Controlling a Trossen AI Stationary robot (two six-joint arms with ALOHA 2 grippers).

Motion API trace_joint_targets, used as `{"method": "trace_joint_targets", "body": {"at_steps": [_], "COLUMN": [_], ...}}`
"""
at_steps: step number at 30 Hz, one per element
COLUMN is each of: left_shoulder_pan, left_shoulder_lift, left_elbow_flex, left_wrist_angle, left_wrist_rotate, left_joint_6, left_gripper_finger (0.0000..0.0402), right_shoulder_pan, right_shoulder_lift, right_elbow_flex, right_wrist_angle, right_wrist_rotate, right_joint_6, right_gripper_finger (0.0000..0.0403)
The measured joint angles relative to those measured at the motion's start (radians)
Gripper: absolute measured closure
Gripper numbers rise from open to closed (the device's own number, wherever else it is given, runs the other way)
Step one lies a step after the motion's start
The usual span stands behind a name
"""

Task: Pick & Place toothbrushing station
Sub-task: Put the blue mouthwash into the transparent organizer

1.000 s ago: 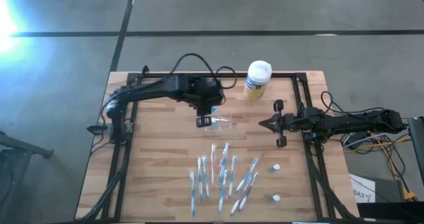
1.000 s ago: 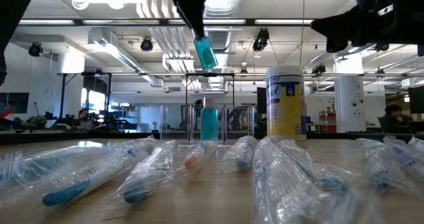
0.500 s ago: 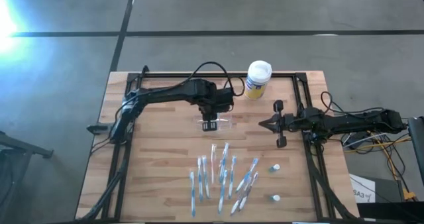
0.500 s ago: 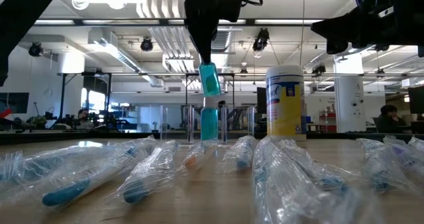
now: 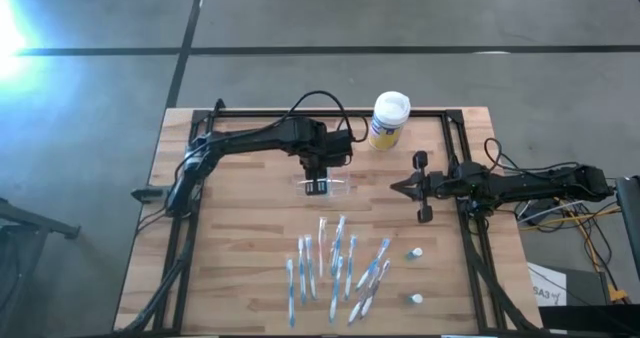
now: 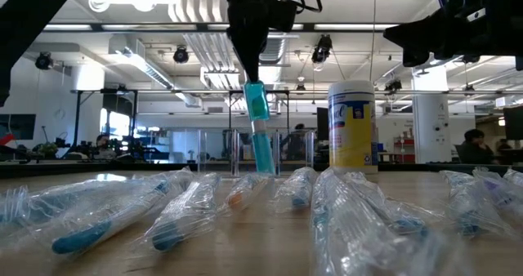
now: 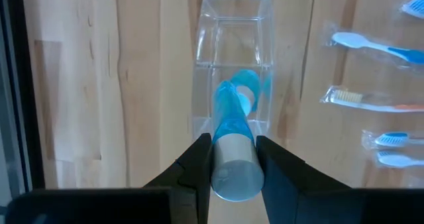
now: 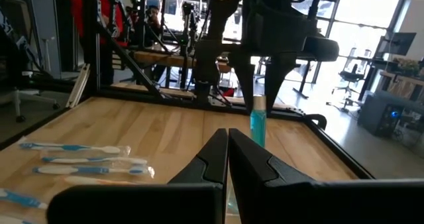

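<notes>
Looking down from the high view, my left gripper sits mid-frame right over the toothbrushing station, a clear holder on the wooden table. The right gripper waits at centre-right, fingers pressed together.

Low view: a blue tube hangs tilted, upper centre.

Left wrist: my fingers are clamped on that tube, its lower end still above the holder.

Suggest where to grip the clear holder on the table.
Probably from above, fingers across the two long walls of the clear holder at its empty end: it is narrow, open-topped and flat on the wood. The left gripper holds the blue tube above another one in the other end; the right gripper waits at the table's right side.
</notes>
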Motion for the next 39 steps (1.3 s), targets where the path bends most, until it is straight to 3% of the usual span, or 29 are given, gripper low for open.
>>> {"method": "trace_joint_targets", "body": {"at_steps": [39], "left_shoulder_pan": [-0.038], "left_shoulder_lift": [0.000], "left_elbow_flex": [-0.008], "left_wrist_angle": [0.142], "left_wrist_rotate": [0.095], "left_joint_6": [0.062], "left_gripper_finger": [0.0305], "right_shoulder_pan": [0.000], "right_shoulder_lift": [0.000], "right_elbow_flex": [0.000], "right_wrist_angle": [0.004], "right_wrist_rotate": [0.000], "right_joint_6": [-0.012], "right_gripper_finger": [0.0394]}}
